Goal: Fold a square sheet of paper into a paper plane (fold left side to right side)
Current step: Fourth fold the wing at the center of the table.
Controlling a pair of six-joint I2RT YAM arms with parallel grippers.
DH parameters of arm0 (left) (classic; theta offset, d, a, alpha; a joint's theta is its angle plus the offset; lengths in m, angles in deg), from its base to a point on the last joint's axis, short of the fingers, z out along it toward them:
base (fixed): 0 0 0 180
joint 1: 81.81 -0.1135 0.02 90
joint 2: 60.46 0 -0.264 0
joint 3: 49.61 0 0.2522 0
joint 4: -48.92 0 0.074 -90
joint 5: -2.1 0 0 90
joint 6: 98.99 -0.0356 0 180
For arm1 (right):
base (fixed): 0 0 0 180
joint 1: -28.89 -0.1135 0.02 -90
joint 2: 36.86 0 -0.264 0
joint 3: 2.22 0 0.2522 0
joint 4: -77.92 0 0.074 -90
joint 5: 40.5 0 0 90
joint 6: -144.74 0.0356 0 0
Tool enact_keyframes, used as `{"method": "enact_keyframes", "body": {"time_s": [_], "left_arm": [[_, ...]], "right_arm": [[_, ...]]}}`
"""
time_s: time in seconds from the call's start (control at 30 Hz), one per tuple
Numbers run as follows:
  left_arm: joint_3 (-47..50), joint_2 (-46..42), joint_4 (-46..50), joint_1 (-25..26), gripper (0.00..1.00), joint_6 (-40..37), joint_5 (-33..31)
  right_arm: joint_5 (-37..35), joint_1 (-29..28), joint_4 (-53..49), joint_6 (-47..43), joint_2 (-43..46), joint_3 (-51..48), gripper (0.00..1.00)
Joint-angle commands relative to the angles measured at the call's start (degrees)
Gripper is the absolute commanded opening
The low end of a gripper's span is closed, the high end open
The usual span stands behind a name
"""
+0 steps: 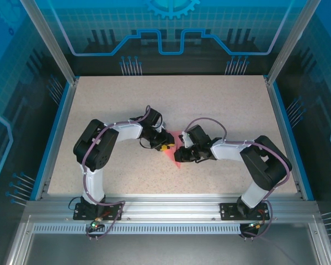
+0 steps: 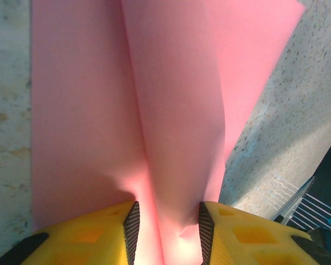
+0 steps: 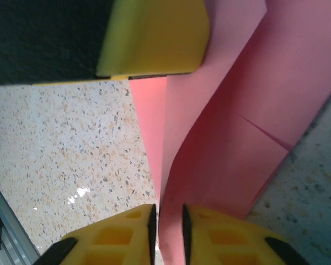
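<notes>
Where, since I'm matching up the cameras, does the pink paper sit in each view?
Top external: pink paper, small, just below picture centre.
Left wrist: the middle, top to bottom.
Right wrist: right half, curling upward.
Shared landmark: speckled tabletop around it.

A beige speckled table point(image 1: 116, 99) sits within thin blue edging point(image 1: 54, 138). A slotted silver aluminium rail point(image 1: 171, 227) runs along its near side.

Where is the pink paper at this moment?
In the top view the pink paper lies mid-table, between the left gripper and right gripper; each wrist view has part of it between that gripper's jaws.
</notes>
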Motion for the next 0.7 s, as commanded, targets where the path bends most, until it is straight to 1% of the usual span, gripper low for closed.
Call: {"method": "enact_keyframes", "body": {"time_s": [0.0, 0.13, 0.23, 0.33, 0.47, 0.57, 0.67], "left_arm": [[-0.72, 1.24, 3.31, 0.07, 0.37, 0.23, -2.18], [-0.72, 1.11, 3.20, 0.09, 0.37, 0.22, -2.11], [-0.73, 0.98, 3.16, 0.11, 0.37, 0.22, -2.18], [-0.69, 0.99, 3.07, 0.13, 0.37, 0.26, -2.11], [-0.67, 0.98, 3.05, 0.13, 0.37, 0.32, -2.11], [-0.60, 1.00, 2.98, 0.13, 0.37, 0.31, -2.05], [-0.64, 0.89, 2.98, 0.11, 0.37, 0.30, -2.09]], "right_arm": [[2.75, 1.85, 0.35, -0.03, 3.04, -0.75, 0.27], [5.37, 4.30, 1.24, 0.29, 4.53, -1.08, 0.31], [8.32, 7.08, 4.49, 2.26, 4.42, -1.98, 0.33], [10.50, 8.62, 7.72, 4.99, 3.15, -2.00, 0.34], [10.99, 9.38, 9.86, 8.01, 0.37, -0.85, 0.34], [12.25, 9.63, 13.41, 10.68, -1.90, -0.77, 0.34], [13.28, 9.56, 14.18, 11.88, -3.71, 0.01, 0.33]]}}
